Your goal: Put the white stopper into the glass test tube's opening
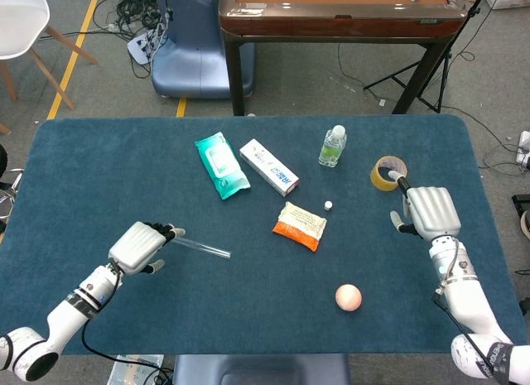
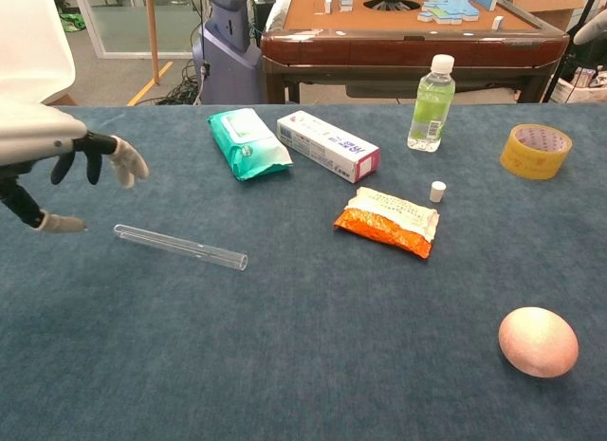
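Now: left hand at the tube's end, stopper alone on the bench

Nearest to me on the blue bench [image 1: 99, 186] lies a pink egg-shaped ball [image 2: 538, 341], on the right side. My left hand [image 1: 142, 246] is low at the left, fingers [image 2: 121, 160] released and spread, grasping nothing; in the chest view it stands above the closed end of the glass test tube [image 2: 180, 247], and I cannot tell if it touches the glass. That tube lies flat, its opening pointing toward the middle of the bench.

Further back is an orange snack packet [image 2: 389, 220], and just beside its far right corner stands the white stopper [image 2: 437, 191], upright and well apart from the tube. My right hand [image 1: 428, 212] is at the right side, near a roll of yellow tape [image 2: 536, 150]; its fingers are loosely curled and hold nothing.

Toward the far edge I see a green wipes pack [image 2: 247, 142], a white carton [image 2: 327, 145] and a small water bottle [image 2: 432, 102].
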Robot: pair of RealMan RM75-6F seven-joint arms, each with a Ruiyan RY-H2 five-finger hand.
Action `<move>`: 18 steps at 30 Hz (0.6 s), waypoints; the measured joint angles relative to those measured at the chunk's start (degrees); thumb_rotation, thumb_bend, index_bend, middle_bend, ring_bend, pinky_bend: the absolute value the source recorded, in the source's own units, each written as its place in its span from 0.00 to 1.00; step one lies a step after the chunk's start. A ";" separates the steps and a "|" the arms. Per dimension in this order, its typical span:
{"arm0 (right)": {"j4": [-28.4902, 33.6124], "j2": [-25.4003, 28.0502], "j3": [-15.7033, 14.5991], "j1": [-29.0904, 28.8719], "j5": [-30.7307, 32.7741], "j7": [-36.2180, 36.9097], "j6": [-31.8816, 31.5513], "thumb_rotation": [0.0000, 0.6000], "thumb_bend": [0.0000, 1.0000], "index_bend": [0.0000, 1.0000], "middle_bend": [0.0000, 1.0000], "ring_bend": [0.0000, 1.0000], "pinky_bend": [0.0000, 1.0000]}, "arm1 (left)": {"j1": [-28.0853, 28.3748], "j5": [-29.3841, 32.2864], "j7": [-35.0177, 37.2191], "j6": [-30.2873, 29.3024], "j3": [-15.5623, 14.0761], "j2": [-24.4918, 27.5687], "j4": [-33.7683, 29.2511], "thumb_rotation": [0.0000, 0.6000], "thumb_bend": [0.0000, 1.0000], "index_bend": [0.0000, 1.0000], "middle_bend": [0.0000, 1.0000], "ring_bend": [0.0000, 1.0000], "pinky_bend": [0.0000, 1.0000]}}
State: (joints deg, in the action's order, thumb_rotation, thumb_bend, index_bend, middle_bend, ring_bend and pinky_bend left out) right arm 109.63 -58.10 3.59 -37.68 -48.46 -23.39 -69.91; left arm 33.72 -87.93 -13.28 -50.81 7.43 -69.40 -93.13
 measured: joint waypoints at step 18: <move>-1.77 0.53 1.14 3.18 -0.40 1.23 3.25 1.00 0.36 0.16 0.72 0.80 1.00 | 8.58 15.68 -17.80 6.08 1.20 -13.06 6.91 1.00 0.24 0.40 0.87 0.92 1.00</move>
State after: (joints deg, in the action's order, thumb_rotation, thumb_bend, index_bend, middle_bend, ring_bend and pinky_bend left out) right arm 107.86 -57.56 4.72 -34.50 -48.86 -22.16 -66.66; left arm 42.30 -72.26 -31.08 -44.73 8.62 -82.46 -86.21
